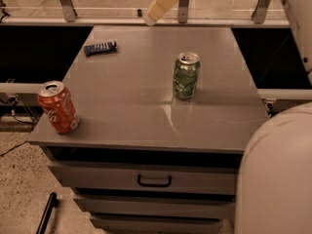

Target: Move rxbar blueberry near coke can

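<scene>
The rxbar blueberry (100,48), a flat dark navy bar with pale lettering, lies at the far left of the grey cabinet top (146,96). The coke can (58,107), red-orange with a silver top, stands upright at the front left corner. My gripper (152,17) hangs at the top centre of the view, over the far edge of the top, right of the bar and well above it. It holds nothing that I can see.
A green can (185,75) with a silver top stands upright right of centre. The cabinet has drawers with a dark handle (154,181) below. My pale arm body (278,174) fills the lower right corner. Metal railing posts (66,3) run behind the cabinet.
</scene>
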Available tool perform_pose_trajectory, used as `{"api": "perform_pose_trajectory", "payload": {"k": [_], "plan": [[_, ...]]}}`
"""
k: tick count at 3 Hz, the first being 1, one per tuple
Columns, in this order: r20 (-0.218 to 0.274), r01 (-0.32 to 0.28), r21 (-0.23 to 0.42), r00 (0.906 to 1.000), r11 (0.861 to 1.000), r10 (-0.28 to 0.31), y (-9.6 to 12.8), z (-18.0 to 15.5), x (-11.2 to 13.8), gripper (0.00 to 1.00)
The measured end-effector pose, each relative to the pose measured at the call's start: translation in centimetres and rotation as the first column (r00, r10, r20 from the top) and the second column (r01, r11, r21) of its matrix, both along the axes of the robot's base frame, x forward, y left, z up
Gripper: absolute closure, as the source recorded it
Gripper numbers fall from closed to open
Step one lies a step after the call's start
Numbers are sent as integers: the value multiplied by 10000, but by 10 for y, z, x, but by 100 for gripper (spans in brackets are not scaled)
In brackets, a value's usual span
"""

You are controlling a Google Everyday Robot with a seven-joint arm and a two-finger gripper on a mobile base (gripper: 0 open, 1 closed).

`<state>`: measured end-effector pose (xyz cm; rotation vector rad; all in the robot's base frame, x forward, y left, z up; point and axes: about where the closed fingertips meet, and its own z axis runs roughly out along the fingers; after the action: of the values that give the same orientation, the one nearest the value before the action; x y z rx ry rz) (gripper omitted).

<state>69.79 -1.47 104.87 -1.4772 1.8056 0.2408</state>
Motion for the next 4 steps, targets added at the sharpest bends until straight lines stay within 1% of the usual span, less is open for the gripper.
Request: {"api": "perform_pose_trajectory", "payload": {"k": [1,2,3,4], "plan": [[-459,484,-678,9976,9965,-516,29,-45,40,0],[-695,551,-1146,9956,9919,-634,42,-69,55,0],[-689,542,-1110,9957,9923,-621,41,-68,54,0],[-698,356,-915,9967,9952,-421,48,-75,61,0]]}}
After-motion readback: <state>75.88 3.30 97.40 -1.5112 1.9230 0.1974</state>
